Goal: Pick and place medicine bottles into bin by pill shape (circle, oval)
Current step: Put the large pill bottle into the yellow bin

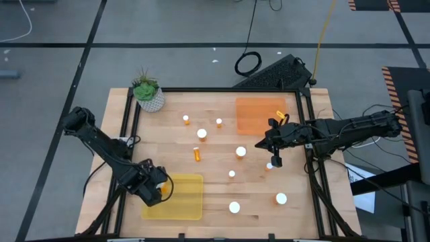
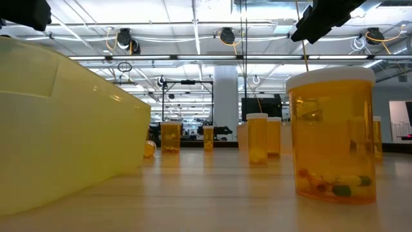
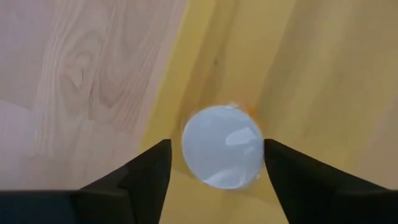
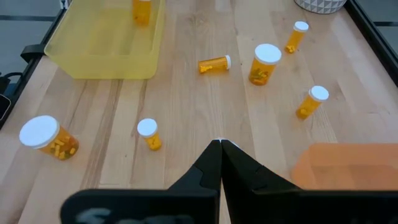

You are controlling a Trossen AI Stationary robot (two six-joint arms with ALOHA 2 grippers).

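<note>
In the left wrist view a medicine bottle [image 3: 222, 146] with a white cap stands upright in the yellow bin [image 1: 181, 198], near its left wall. My left gripper [image 3: 217, 149] is open above it, one finger on either side of the cap with small gaps. My right gripper [image 4: 221, 146] is shut with nothing in it and hovers over the table's right part [image 1: 275, 158], near the orange bin [image 1: 259, 113]. Several more bottles stand on the wood, and one [image 1: 197, 153] lies on its side.
A white pot with a green plant [image 1: 148, 93] stands at the far left corner. A wide-capped bottle [image 2: 331, 135] holding oval capsules stands near the front edge. A black frame [image 1: 306, 134] borders the table. Wood with several bottles on it lies between the two bins.
</note>
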